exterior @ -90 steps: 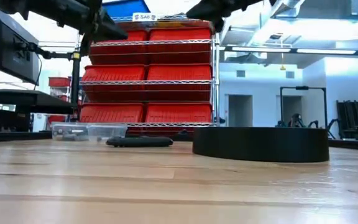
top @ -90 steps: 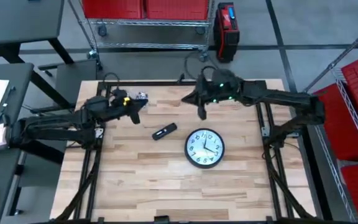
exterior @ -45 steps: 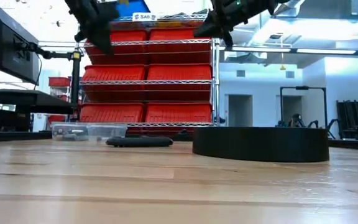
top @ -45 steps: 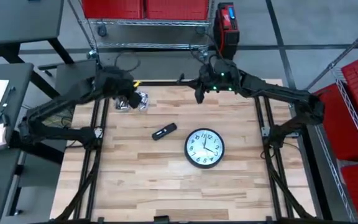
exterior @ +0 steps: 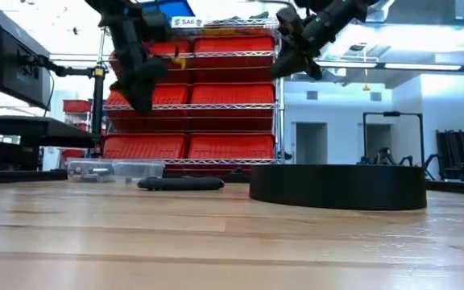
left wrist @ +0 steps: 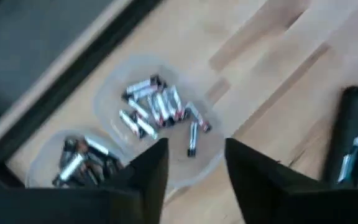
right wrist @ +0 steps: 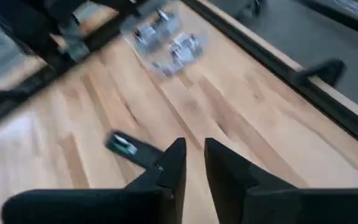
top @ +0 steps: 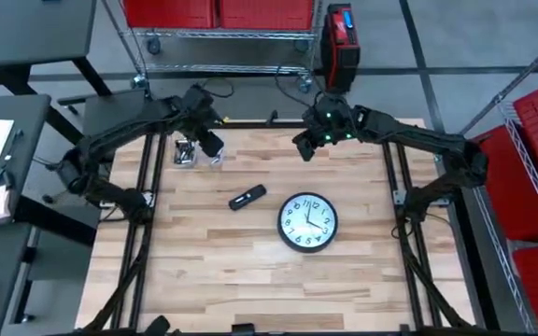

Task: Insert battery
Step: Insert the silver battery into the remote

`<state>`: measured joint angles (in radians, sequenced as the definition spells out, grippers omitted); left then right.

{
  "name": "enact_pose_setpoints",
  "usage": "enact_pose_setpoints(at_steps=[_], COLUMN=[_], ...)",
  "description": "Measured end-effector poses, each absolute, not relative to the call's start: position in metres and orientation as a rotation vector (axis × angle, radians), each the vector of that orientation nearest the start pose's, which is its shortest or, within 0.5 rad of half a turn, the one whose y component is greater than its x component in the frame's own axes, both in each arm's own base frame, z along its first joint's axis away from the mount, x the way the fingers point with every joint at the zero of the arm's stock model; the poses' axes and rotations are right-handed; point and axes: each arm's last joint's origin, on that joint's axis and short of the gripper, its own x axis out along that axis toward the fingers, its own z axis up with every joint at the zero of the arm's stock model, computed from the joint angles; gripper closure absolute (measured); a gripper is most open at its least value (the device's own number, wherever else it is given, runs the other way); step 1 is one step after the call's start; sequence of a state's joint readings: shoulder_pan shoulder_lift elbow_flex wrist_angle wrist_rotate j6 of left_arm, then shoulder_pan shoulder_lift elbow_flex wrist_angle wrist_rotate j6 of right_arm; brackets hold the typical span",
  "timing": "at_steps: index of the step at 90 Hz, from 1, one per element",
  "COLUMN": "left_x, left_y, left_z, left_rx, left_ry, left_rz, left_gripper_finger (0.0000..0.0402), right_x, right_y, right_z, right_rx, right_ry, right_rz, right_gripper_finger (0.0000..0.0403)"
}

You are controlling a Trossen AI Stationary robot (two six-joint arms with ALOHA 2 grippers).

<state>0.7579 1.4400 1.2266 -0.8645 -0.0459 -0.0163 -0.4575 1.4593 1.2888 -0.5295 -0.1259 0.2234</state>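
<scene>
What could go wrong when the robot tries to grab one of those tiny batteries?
The small silver batteries lie heaped and touching in the clear plastic tray, so the open left gripper hovering above might pinch two or nudge the light tray sideways. Later, the black remote control lies loose on the wooden table and could slide when a battery is pushed in. The right gripper waits high above the table.

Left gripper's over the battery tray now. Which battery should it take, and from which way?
Take the lone battery lying apart from the pile in the clear tray. Grip it across its middle, coming straight down, fingers either side of its length. It lies flat with bare space around it. The left gripper is open above it.
</scene>
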Motion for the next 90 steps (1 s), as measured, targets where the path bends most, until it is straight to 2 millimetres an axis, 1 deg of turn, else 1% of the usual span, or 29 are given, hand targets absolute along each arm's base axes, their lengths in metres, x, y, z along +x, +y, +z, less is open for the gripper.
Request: enact_pose_setpoints(at_steps=[6, 13, 27, 39, 48, 62, 72, 90], left_x=[0.208, 0.215, 0.225, 0.231, 0.234, 0.237, 0.235, 0.228], left_y=[0.201, 0.207, 0.217, 0.223, 0.226, 0.230, 0.228, 0.221], left_z=[0.275, 0.260, 0.232, 0.213, 0.203, 0.197, 0.191, 0.174], left_rx=[-0.432, -0.445, -0.454, -0.468, -0.470, -0.443, -0.423, -0.420], left_ry=[1.082, 1.131, 1.234, 1.296, 1.309, 1.318, 1.330, 1.376], left_rz=[0.696, 0.676, 0.642, 0.622, 0.621, 0.652, 0.637, 0.611], left_gripper_finger=[0.0221, 0.0212, 0.0216, 0.0226, 0.0231, 0.0232, 0.0233, 0.0233], right_x=[0.282, 0.278, 0.273, 0.269, 0.266, 0.263, 0.260, 0.257], right_y=[-0.139, -0.143, -0.152, -0.156, -0.158, -0.162, -0.165, -0.171], right_z=[0.320, 0.318, 0.317, 0.315, 0.313, 0.313, 0.313, 0.313], right_rx=[0.368, 0.322, 0.263, 0.253, 0.241, 0.222, 0.225, 0.230], right_ry=[0.668, 0.695, 0.722, 0.748, 0.774, 0.786, 0.786, 0.783], right_rz=[-0.384, -0.377, -0.379, -0.384, -0.382, -0.384, -0.396, -0.417], right_gripper_finger=[0.0337, 0.0337, 0.0337, 0.0337, 0.0337, 0.0337, 0.0337, 0.0337])
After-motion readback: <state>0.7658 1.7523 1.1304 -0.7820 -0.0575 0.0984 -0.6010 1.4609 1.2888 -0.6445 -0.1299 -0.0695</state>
